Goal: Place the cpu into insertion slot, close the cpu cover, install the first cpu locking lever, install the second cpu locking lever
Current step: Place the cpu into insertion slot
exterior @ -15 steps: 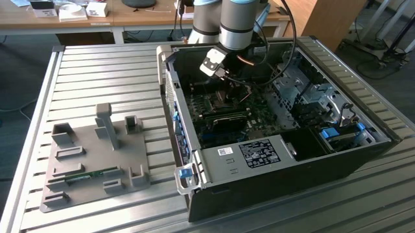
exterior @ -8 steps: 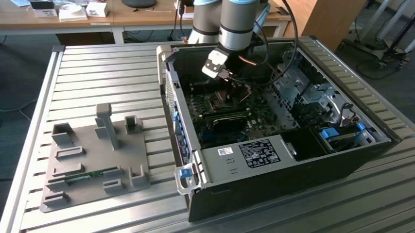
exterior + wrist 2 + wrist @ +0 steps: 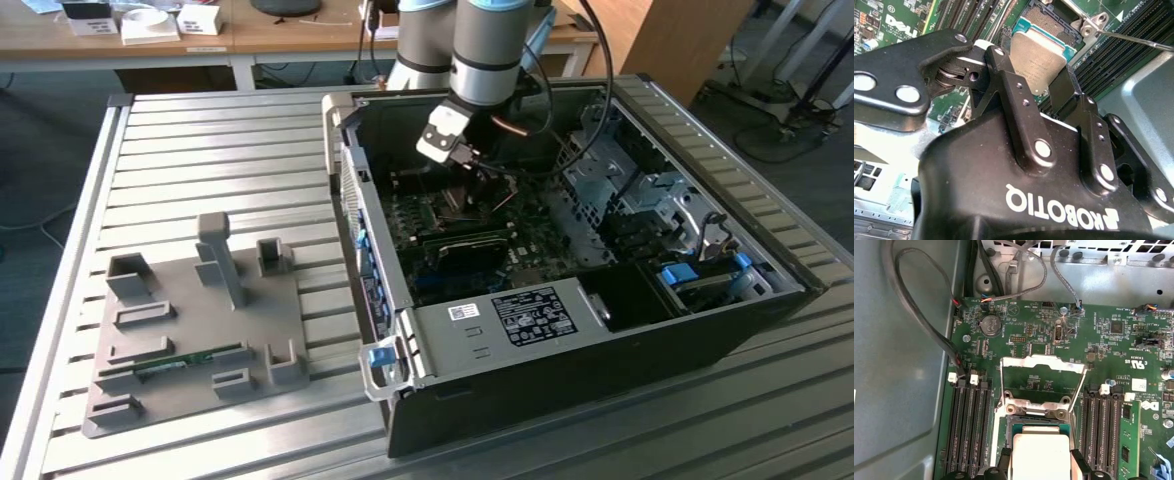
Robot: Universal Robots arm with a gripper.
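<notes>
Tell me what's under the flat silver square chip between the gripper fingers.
Under the silver chip sits the dark square socket, its rim and part of its contact field showing; the chip hides its middle.

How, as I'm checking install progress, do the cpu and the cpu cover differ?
The cpu is a solid plate; the cpu cover is a frame with a window showing the board. The cpu sits gripped in the gripper at the insertion slot; the cpu cover is swung open, untouched. Both are silvery metal and squarish.

Hidden parts of the cpu (image 3: 1041, 452).
The first wrist view crops one side; in the second wrist view the gripper (image 3: 1030, 70) covers two edges, apparently clamping them.
</notes>
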